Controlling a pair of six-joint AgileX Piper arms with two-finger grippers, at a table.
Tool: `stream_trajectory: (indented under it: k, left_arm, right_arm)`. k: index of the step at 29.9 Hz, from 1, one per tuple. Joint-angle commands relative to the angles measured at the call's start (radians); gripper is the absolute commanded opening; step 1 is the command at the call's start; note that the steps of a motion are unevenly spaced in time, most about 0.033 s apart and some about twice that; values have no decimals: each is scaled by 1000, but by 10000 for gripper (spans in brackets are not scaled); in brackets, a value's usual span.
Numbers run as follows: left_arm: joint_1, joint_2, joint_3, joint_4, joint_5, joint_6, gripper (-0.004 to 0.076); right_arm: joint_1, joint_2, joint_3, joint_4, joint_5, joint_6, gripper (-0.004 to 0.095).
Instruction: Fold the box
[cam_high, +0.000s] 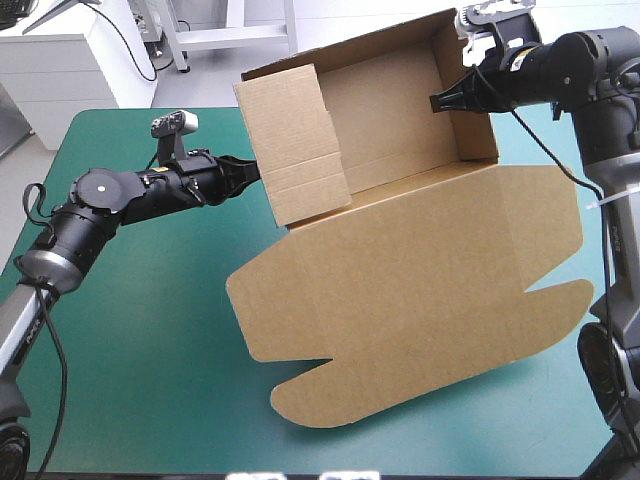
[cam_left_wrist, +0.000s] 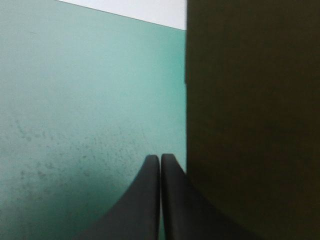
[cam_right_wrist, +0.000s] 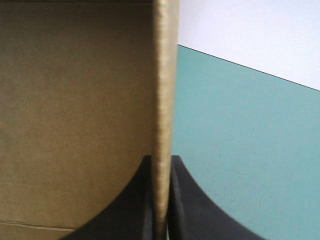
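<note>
The worktop (cam_high: 130, 340), under its teal-green cover, carries the box (cam_high: 400, 150) on its right half, which reaches from the far edge well toward the near one. The box is a brown open tray with its walls raised, tipped so that the hollow faces up and toward the near side. From the tray's near wall the lid (cam_high: 420, 280) spreads out as one flat sheet, ending in rounded flaps. A broad side flap (cam_high: 295, 150) stands at the tray's left end, angled outward.

The left claw (cam_high: 250, 172) is at the box's left side, its tip reaching that flap from outside. In the left wrist view its black fingers (cam_left_wrist: 145, 200) meet in one pointed arch, closed on nothing, with the brown board just beside them. The right claw (cam_high: 445, 100) is at the box's right wall, near its upper rim. It is clamped on that wall, with the board's edge running between the black fingers, one inside the tray and one outside.
</note>
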Motion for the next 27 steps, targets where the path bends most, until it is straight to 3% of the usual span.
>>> stream_trajectory:
  k: [1, 6, 13, 20, 23, 27]
  left_arm:
    - [-14, -49, -25, -82, -4, -5, -8]
    - [-14, -51, -25, -124, 19, 3, -8]
    - [-12, -51, -25, -277, 119, 145, -8]
    - [-11, -51, -25, -293, 117, 229, 0]
    - [-11, -51, -25, -296, 128, 229, 74]
    - [-11, -51, -28, -319, 154, 229, 265]
  right_arm:
    - [-5, -40, -30, 3, -63, 10, -2]
    - [-5, -32, -30, -23, -54, 27, -2]
    - [-5, -11, -30, -47, -35, 41, -2]
    - [-5, -7, -30, -53, -32, 41, -2]
    - [-5, -7, -30, -53, -32, 41, -2]
    - [-5, -7, -30, -53, -32, 41, -2]
